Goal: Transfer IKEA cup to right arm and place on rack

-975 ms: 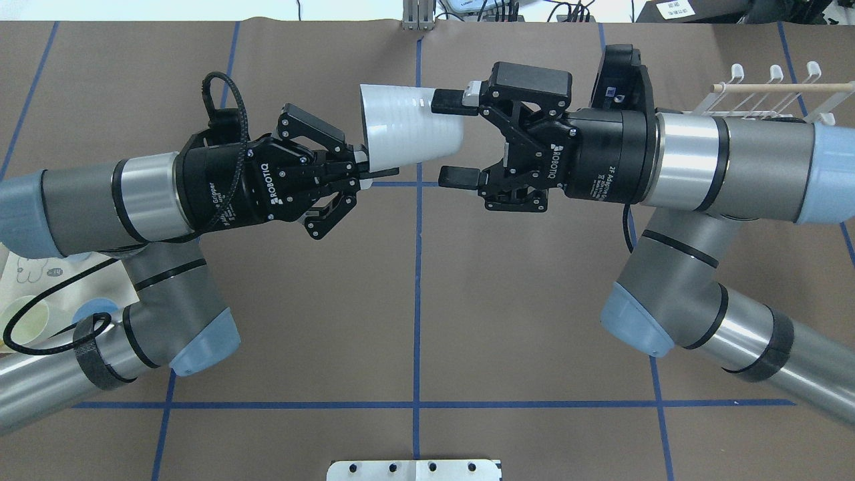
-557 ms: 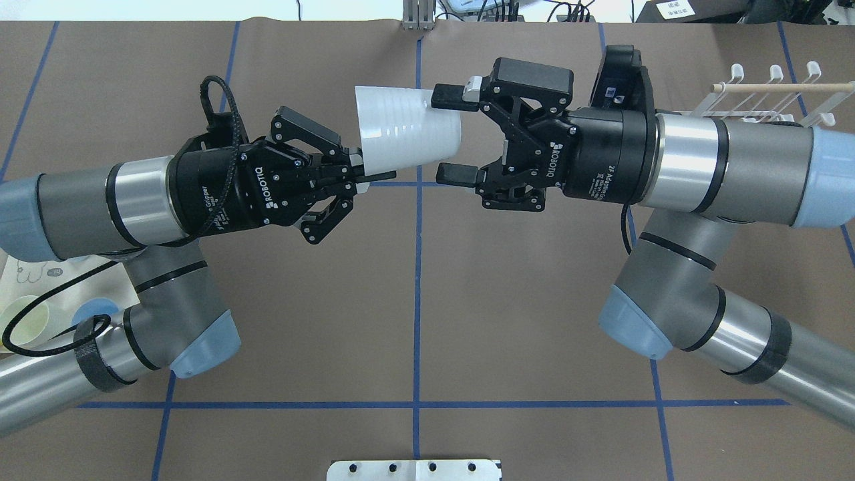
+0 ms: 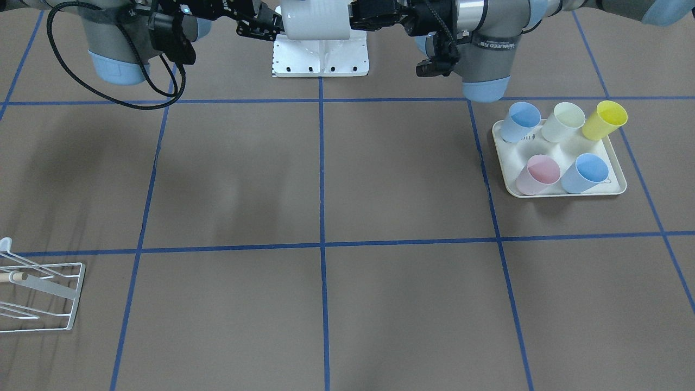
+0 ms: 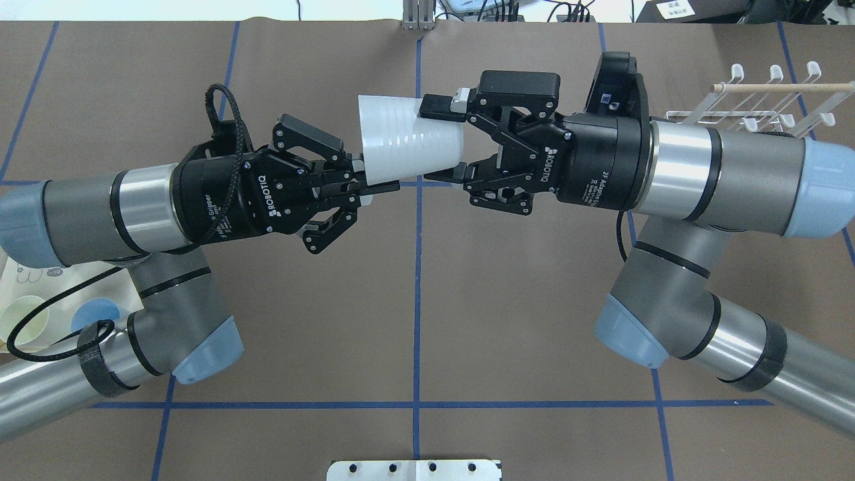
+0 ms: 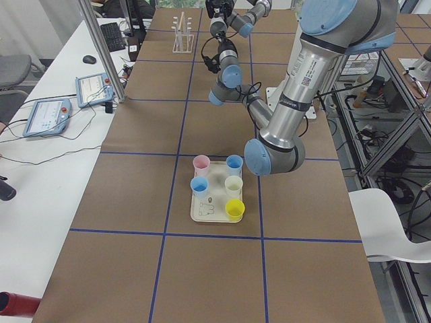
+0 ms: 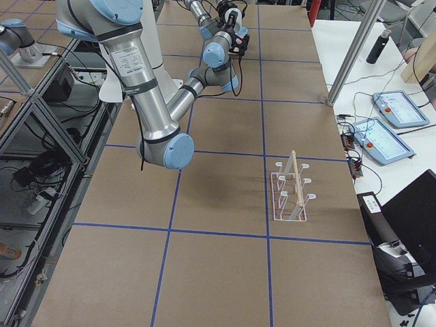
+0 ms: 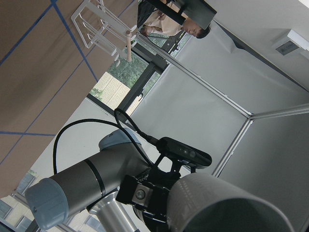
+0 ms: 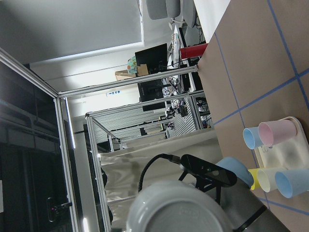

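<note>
Between the two tools, held clear of the surface (image 4: 414, 300), the white cup (image 4: 409, 139) lies on its side. Its mouth faces the left tool (image 4: 369, 182), which pinches the rim wall between narrow-set fingers. The right tool (image 4: 435, 141) straddles the narrow base end with a finger against each side, but is not yet closed on it. The cup looks like light, thin plastic, smooth and faintly ribbed. It would likely slip or flex under a hard squeeze, so a moderate grip well onto the wall at the base end seems safer. Beyond the right tool's wrist stands the rack (image 4: 768, 100), with nothing visible between it and the tool. Behind the left tool, beneath its arm, the tray (image 3: 570, 194) carries five other cups (image 3: 585, 172), well apart from the handover.
</note>
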`<action>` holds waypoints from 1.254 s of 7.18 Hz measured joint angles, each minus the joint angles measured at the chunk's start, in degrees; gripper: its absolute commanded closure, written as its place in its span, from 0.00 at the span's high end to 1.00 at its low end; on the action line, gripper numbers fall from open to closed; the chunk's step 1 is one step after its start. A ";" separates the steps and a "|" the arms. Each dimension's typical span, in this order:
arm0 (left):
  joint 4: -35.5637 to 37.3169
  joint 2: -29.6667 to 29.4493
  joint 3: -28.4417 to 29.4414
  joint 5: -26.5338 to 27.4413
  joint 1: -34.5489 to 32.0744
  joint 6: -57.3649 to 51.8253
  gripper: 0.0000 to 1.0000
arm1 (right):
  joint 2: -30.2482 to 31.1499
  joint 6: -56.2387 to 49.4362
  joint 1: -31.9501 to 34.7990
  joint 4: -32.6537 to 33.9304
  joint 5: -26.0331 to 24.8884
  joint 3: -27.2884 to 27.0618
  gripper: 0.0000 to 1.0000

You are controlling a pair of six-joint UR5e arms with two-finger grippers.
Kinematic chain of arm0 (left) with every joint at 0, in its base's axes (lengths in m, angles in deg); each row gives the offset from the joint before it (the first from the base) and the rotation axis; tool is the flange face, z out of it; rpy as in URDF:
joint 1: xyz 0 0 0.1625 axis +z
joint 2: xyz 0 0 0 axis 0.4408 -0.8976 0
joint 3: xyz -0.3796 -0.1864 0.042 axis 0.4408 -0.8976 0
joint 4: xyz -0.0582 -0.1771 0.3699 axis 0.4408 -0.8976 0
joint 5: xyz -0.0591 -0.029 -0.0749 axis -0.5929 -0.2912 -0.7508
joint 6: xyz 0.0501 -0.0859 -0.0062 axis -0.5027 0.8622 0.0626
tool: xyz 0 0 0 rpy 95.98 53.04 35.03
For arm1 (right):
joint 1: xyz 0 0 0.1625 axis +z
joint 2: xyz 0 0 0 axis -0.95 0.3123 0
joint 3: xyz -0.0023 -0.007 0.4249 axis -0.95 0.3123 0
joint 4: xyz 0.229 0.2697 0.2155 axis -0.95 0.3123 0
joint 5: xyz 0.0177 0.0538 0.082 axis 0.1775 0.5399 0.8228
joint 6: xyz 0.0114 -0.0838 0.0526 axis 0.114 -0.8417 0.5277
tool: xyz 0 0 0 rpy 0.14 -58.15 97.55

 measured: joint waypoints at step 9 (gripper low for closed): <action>1.55 2.94 1.90 5.27 -4.64 -11.81 1.00 | 7.90 -6.94 2.18 -0.98 -3.14 0.11 0.00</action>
